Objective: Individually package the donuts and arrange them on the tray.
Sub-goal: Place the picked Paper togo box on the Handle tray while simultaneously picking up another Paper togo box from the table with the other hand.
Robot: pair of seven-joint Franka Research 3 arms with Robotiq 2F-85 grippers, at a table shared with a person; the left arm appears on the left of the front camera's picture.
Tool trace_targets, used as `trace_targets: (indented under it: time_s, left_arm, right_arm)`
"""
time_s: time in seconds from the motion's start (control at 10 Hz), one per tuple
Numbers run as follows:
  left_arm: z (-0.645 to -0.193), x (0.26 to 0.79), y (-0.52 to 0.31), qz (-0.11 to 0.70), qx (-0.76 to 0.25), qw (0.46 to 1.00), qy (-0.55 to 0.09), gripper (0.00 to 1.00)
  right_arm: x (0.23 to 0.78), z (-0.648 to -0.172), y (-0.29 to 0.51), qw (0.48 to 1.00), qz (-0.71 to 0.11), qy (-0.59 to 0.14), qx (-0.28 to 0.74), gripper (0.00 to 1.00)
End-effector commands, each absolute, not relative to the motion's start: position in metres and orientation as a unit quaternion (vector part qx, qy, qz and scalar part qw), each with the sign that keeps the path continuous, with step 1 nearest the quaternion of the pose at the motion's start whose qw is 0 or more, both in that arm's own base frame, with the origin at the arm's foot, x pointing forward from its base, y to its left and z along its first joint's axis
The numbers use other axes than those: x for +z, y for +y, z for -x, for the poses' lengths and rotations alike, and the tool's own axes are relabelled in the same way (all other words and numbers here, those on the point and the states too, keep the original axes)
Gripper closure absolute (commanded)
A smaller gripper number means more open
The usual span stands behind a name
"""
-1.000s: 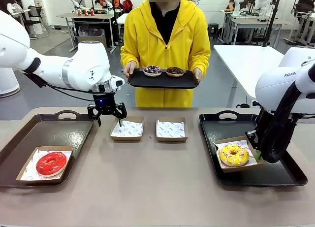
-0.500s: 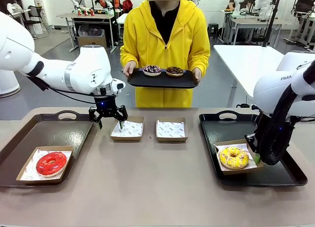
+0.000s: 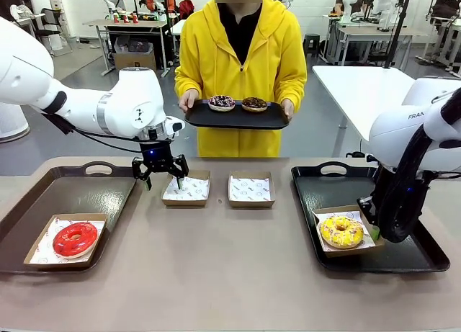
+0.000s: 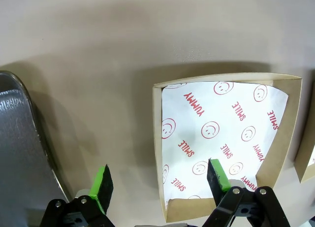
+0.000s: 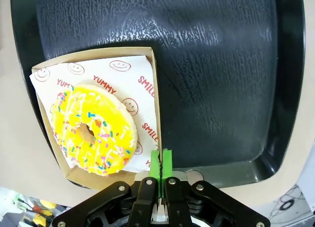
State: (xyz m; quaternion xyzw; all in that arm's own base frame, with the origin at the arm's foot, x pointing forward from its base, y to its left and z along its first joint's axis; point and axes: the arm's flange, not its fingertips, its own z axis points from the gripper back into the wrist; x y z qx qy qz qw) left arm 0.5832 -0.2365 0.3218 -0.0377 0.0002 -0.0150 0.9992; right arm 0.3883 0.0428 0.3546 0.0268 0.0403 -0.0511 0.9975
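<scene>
- yellow donut, sprinkled: lies flat on the smiley-printed paper of the right-tray box, well inside its walls.
- right gripper: green pads pinched together on the thin upright wall of the right-tray box, at the corner next to the donut; the pads do not touch the donut.
- right tray: black, on the robot's right part of the table; the box sits in its near half, the far half is bare.
- red donut, glossy: lies in the left-tray box, which stands in the near corner of the left tray.
- sprinkled chocolate donut and brown chocolate donut: side by side, unboxed, on the carried tray.
- carried tray: black, held level at waist height by a person in a yellow hoodie at the far side, one hand on each end.
- first empty box and second empty box: paper-lined, side by side between the two table trays, close together but apart.
- left gripper: jaws spread wide and holding nothing, poised above the first empty box; one finger over its paper lining, the other over bare table outside the box wall, just beside the left tray's rim.
</scene>
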Motion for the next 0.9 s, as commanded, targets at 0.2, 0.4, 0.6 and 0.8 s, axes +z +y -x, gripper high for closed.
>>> trace_targets:
  time_s: [0.2, 0.4, 0.6, 0.8]
  left_arm:
    - [-0.5881, 0.3244, -0.2401, 0.050, -0.012, 0.999, 0.003, 0.00]
    - [-0.5880, 0.3240, -0.2403, 0.050, -0.012, 0.999, 0.005, 0.00]
    - [-0.5883, 0.3241, -0.2401, 0.052, -0.014, 0.999, 0.007, 0.00]
    - [-0.5893, 0.3243, -0.2402, 0.054, -0.013, 0.998, 0.008, 0.00]
  right_arm:
    - [0.3513, -0.3822, 0.0448, 0.998, -0.024, 0.037, -0.044, 0.00]
    - [0.3509, -0.3822, 0.0444, 0.998, -0.029, 0.038, -0.045, 0.00]
    - [0.3506, -0.3827, 0.0440, 0.998, -0.031, 0.040, -0.045, 0.00]
    - [0.3509, -0.3830, 0.0439, 0.998, -0.032, 0.040, -0.045, 0.00]
